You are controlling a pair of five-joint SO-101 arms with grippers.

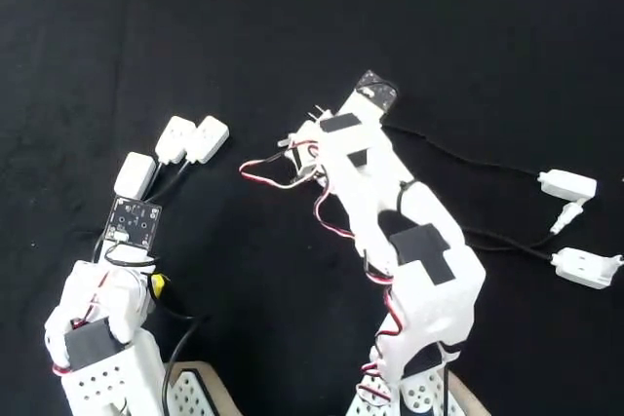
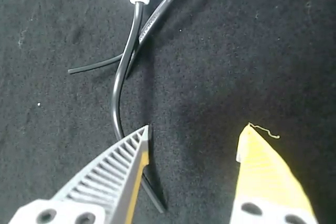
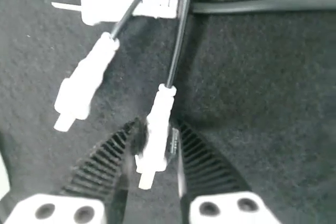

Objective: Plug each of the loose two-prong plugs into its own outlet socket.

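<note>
- My right gripper (image 3: 155,125) pinches the slim white moulded plug (image 3: 156,109), seemingly near its tip, black cord (image 3: 178,35) trailing.
- The white block sockets (image 1: 178,138) lie at nine o'clock; my left gripper (image 2: 195,129) gapes wide, so I'd brace one there.

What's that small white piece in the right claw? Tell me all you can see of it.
The white connector looks like moulded plastic: a slim stepped body ending in a narrower stub, with a thin black cable leaving its other end. The right claw is shut on its sides, over black cloth.
</note>
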